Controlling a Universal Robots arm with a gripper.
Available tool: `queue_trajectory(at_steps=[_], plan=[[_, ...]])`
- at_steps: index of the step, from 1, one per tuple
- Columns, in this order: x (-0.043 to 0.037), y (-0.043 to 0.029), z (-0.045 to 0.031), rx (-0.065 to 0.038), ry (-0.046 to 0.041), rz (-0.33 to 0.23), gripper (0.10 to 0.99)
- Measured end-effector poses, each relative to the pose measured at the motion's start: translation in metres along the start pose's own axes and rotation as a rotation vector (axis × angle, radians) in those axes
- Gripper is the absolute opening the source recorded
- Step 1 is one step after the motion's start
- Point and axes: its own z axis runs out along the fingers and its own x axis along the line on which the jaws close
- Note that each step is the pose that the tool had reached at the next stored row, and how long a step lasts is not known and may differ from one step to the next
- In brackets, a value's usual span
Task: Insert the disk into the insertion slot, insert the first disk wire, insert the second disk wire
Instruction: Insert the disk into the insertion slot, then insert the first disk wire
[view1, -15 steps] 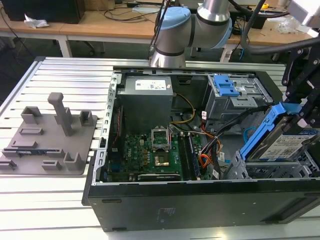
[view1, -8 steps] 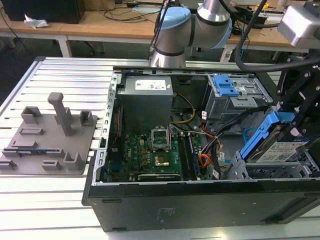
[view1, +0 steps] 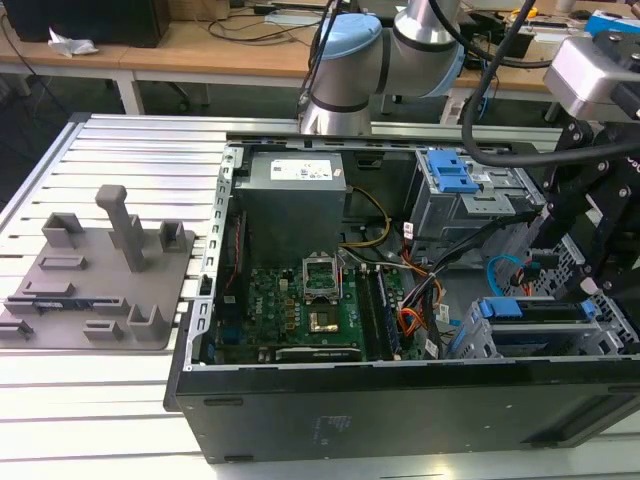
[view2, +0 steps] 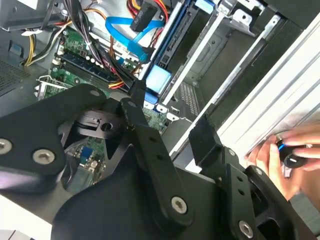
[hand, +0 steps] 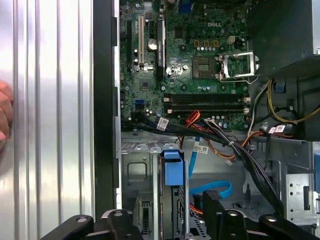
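The disk, in its bright blue caddy, sits inside the insertion slot, a light grey perforated cage at the case's front corner on the exterior view's right. My gripper hangs just above the cage. In both wrist views its black fingers stand apart on either side of the caddy's tab, open with nothing between them. The second disk wire, a flat light-blue cable with a dark plug, loops beside the cage.
The motherboard lies in the open black case. Orange and black wire bundles run by the cage. A bigger grey bay with a blue latch stands behind. A person's hand rests outside the case. A grey fixture stands on the exterior view's left.
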Motion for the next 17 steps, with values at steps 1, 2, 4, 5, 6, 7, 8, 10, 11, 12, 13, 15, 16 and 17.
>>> queue_trajectory(at_steps=[1, 2, 4, 5, 6, 7, 8, 10, 11, 12, 13, 15, 16, 17], plan=[[0.0, 0.0, 0.0001, 0.0, -0.0002, 0.0, 0.62], [0.0, 0.0, 0.0001, 0.0, -0.0002, -0.001, 0.62], [0.0, 0.0, 0.0001, 0.0, -0.0002, -0.001, 0.62], [0.0, 0.0, 0.0001, 0.0, -0.0001, -0.001, 0.62], [0.0, 0.0, 0.0001, 0.0, -0.0001, -0.001, 0.62], [0.0, 0.0, 0.0001, 0.0, -0.0001, -0.002, 0.62], [0.0, 0.0, 0.0001, 0.0, -0.0001, -0.002, 0.62], [0.0, 0.0, 0.0001, 0.0, 0.0, -0.002, 0.62], [0.0, 0.0, 0.0001, 0.0, 0.0, -0.003, 0.62], [0.0, 0.0, 0.0001, 0.0, -0.0001, -0.003, 0.62], [0.0, 0.0, 0.0001, 0.0, 0.0, -0.003, 0.62], [0.0, 0.0, 0.0001, 0.0, 0.0, -0.004, 0.62], [0.0, 0.0, 0.0001, 0.0, 0.0, -0.004, 0.62], [0.0, 0.0, 0.0001, 0.0, 0.0001, -0.004, 0.62]])
